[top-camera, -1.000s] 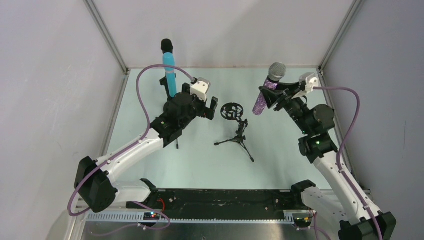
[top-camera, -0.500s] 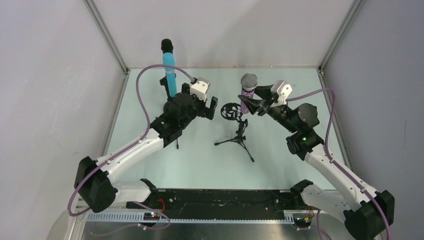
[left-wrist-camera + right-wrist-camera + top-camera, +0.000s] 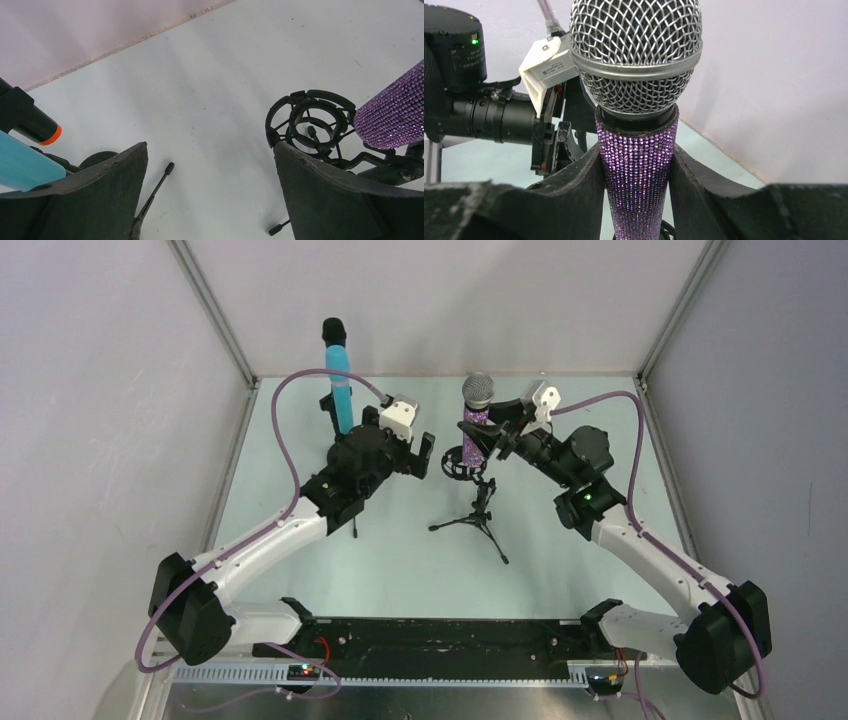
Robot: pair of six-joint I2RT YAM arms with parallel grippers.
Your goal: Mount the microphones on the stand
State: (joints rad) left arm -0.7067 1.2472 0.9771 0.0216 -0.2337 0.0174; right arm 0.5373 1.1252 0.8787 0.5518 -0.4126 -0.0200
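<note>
The right jaws pinch the glittery purple microphone (image 3: 636,145) by its body, one finger pressed against each side just under the silver mesh head, which rises above them. In the top view the purple microphone (image 3: 474,420) stands close to upright, head uppermost, and its lower end hangs below the right jaws at the black ring of the tripod stand (image 3: 478,512). From the left wrist view, the glittery lower end (image 3: 395,120) reaches in beside the rim of the stand's ring (image 3: 310,125); whether the two touch cannot be told.

The left jaws are spread wide and grip nothing, with the pale table (image 3: 200,75) showing between them. The ring lies just beyond their right finger. Off their left finger sits the cyan-blue microphone (image 3: 17,167), and just above it a black part with an orange-red end (image 3: 30,122). In the top view the cyan-blue microphone (image 3: 340,385) stands upright behind the left jaws, its lower part hidden by the left arm (image 3: 300,525). A thin black tripod leg (image 3: 156,192) lies on the table (image 3: 400,570) between the left jaws, close to their left finger.
</note>
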